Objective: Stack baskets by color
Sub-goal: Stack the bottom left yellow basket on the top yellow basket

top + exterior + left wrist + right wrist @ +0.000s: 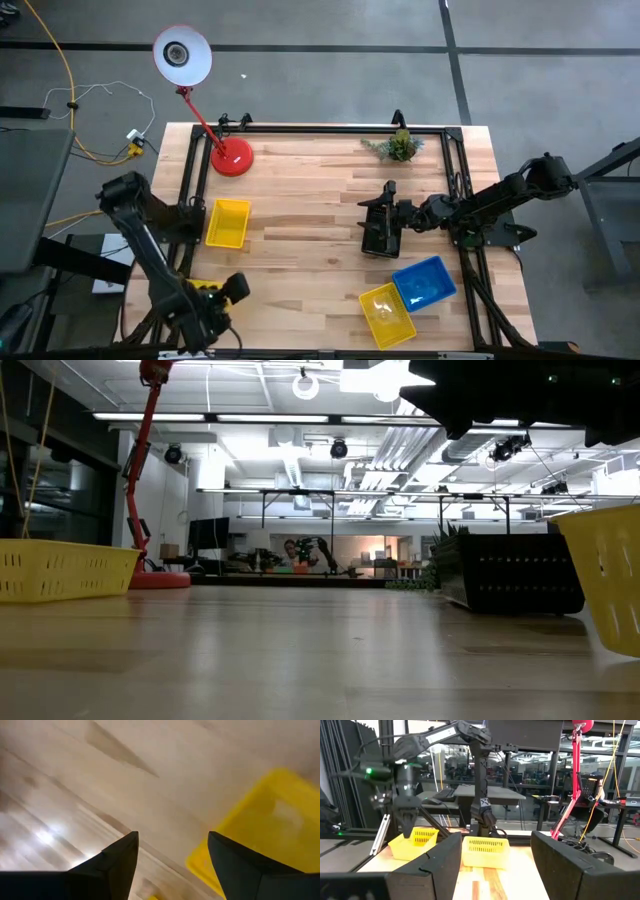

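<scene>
Black basket (383,232) sits mid-table under the right gripper (381,243), jaws spread wide around nothing. Yellow basket (228,222) lies alone at the table's left side. Another yellow basket (386,314) touches a blue basket (425,282) at the front right. Left gripper (236,288) hovers front-left, jaws open and empty.

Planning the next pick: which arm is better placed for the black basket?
Right. The right end effector, open, sits over the black slotted plastic basket mid-table; the left end effector is across the table by a yellow slotted plastic basket.
</scene>
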Tool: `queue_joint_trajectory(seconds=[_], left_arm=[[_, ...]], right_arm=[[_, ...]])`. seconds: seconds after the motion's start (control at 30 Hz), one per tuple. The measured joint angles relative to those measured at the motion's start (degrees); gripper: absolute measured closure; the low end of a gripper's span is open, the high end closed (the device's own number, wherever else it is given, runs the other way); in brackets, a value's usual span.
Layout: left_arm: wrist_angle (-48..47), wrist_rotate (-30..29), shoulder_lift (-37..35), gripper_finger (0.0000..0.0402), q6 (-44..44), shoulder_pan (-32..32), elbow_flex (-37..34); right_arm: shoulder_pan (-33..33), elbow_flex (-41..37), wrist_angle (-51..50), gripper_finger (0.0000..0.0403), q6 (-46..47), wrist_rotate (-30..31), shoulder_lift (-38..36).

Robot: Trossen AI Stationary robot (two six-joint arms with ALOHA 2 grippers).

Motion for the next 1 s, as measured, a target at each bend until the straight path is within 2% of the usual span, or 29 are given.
queue_joint_trajectory(seconds=[0.23,0.43,0.67,0.83,1.0], left_arm=[[-4.43,6.44,6.56,0.0176,0.02,-2.0,0.15],[-4.14,4.02,9.89,0.0178,3.51,-1.57,0.15],[-3.5,6.16,11.55,0.0199,8.03,0.05,0.13],[-0.62,6.19,12.03,0.0251,14.59,1.72,0.13],[0.85,6.03,12.03,0.0347,19.38,5.36,0.13]], right_arm=[[0.0,0.0,-0.26,0.0178,0.0,0.0,0.0],[0.0,0.0,-0.28,0.0178,0.02,0.0,0.0],[0.0,0.0,-0.31,0.0178,0.04,0.0,0.0],[0.0,0.0,-0.78,0.0178,0.04,0.27,0.0],[0.0,0.0,-1.24,0.0178,0.04,0.31,0.0]])
